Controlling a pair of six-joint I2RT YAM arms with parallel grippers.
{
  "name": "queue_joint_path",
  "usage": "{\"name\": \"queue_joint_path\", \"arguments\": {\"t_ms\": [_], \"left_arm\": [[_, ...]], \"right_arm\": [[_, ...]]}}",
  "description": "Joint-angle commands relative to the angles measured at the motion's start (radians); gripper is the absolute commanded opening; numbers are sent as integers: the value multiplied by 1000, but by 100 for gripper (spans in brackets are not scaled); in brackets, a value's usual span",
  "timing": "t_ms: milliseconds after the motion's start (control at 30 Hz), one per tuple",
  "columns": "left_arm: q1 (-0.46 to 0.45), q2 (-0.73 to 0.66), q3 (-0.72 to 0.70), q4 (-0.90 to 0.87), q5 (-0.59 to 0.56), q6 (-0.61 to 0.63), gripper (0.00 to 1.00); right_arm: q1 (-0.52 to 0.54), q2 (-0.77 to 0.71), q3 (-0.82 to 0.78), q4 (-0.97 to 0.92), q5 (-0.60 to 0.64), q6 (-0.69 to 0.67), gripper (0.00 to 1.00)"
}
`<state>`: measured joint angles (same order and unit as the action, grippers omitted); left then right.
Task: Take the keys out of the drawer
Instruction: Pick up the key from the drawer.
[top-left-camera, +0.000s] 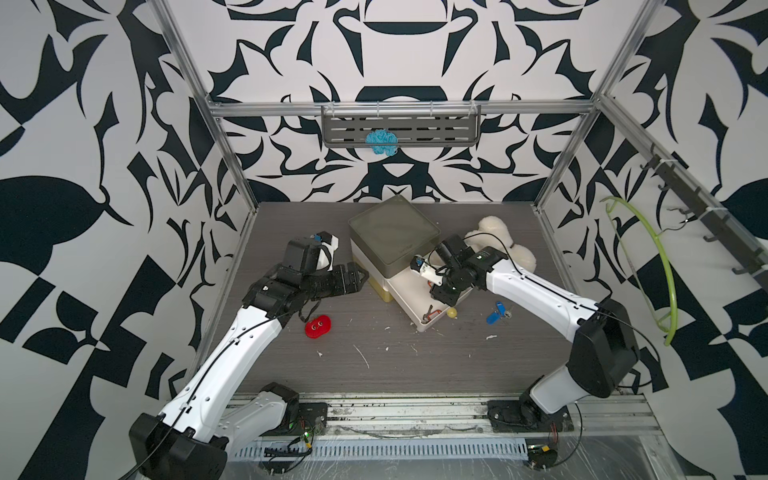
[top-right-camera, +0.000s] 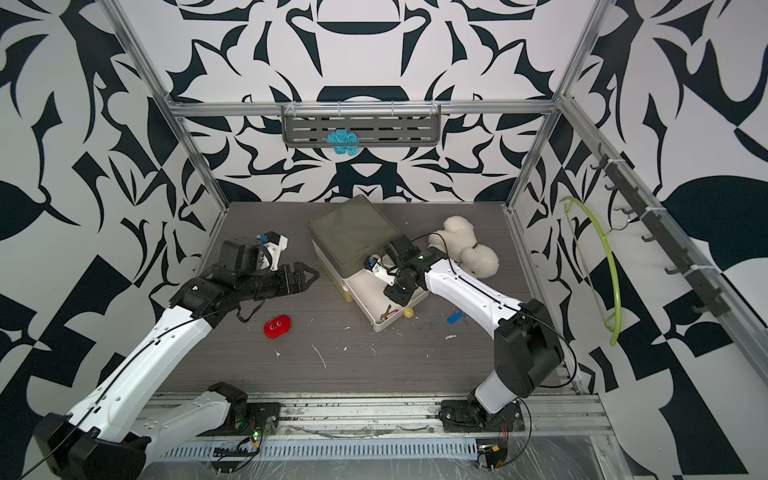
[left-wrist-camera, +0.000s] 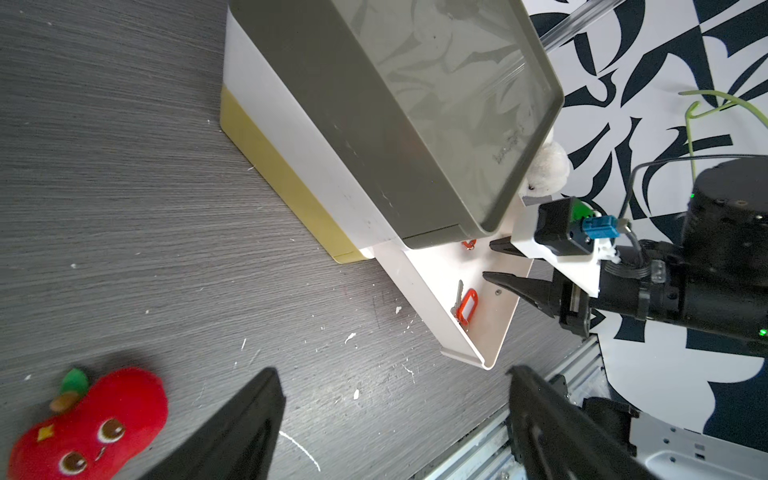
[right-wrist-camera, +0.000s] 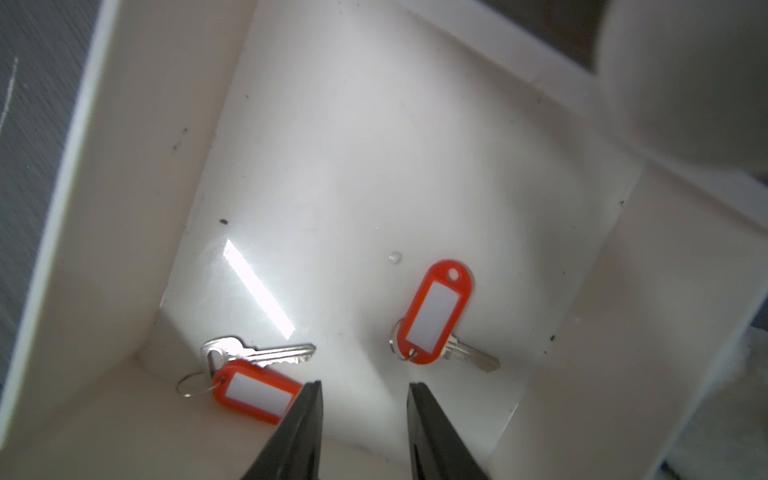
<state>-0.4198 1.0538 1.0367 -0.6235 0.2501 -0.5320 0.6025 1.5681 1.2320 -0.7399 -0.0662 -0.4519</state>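
Observation:
The white drawer (top-left-camera: 419, 322) (right-wrist-camera: 353, 187) stands pulled out of a grey-topped box (top-left-camera: 395, 232). Two keys with red tags lie on its floor, one (right-wrist-camera: 253, 392) in a front corner, the other (right-wrist-camera: 434, 316) nearer the middle. My right gripper (right-wrist-camera: 365, 385) (left-wrist-camera: 490, 259) reaches down into the drawer between them, open, with nothing between its fingers. A key with a blue tag (top-left-camera: 494, 315) (top-right-camera: 454, 318) lies on the table right of the drawer. My left gripper (top-left-camera: 363, 276) (left-wrist-camera: 392, 370) hovers wide open and empty at the box's left side.
A red plush toy (top-left-camera: 318, 326) sits on the table below my left arm. A white plush (top-left-camera: 498, 245) lies behind my right arm. A small yellow knob sits on the drawer's front. A green hanger (top-left-camera: 660, 266) hangs on the right wall.

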Motion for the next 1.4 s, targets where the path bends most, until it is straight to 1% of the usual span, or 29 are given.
{"name": "queue_joint_path", "arguments": {"t_ms": [0,533,1033,1367], "left_arm": [[6,-5,-9,-18,-6,15,90],[14,6,-3,-25,-8,7,90],[24,7,-10,-36,-2,11,90],[32,13,-16,-30,0,4,90]], "right_arm": [[0,-12,-10,20,47,-42,39],[0,20,-29,58,61,-57,38],[2,61,-25,106,100,-73,33],[3,87,-17,113,108,-85,23]]}}
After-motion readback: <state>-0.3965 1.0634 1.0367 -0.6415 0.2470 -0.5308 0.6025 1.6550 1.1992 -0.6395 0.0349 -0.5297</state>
